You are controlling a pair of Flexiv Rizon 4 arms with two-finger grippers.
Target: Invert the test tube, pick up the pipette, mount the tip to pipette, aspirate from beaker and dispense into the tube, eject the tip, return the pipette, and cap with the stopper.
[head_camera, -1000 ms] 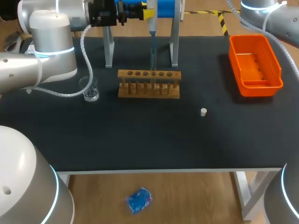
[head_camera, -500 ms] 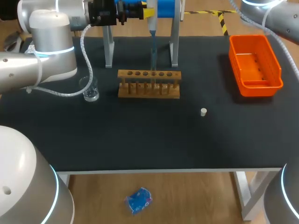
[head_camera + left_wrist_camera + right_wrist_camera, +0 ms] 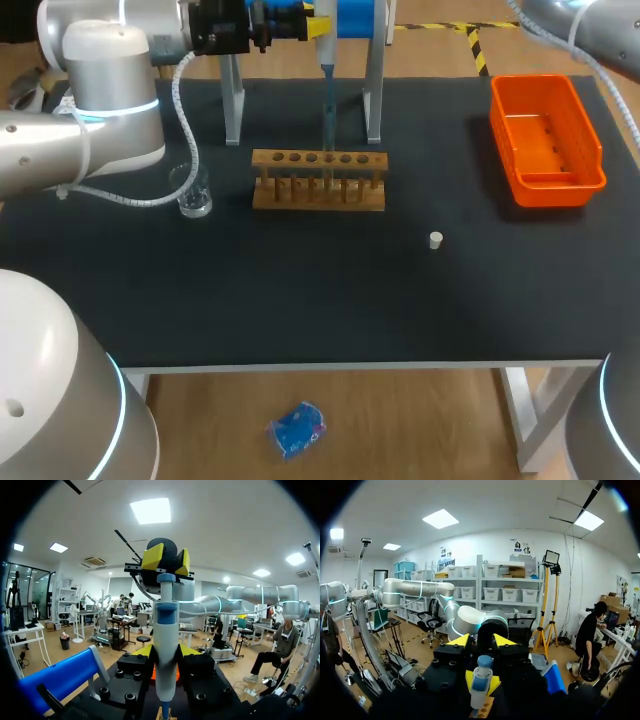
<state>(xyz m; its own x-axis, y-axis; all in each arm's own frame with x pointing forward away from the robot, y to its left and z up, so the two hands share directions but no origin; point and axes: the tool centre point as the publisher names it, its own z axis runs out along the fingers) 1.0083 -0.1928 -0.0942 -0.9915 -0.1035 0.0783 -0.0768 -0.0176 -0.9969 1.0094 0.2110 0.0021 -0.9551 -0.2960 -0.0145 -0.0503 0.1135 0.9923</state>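
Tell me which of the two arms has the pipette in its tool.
The left arm: its tool grips the pipette upright above the wooden rack. The right arm is off at the far right corner.

The beaker (image 3: pixel 194 196) stands left of the rack (image 3: pixel 318 182), the stopper (image 3: pixel 436 240) front-right, the bin (image 3: pixel 546 141) far right.
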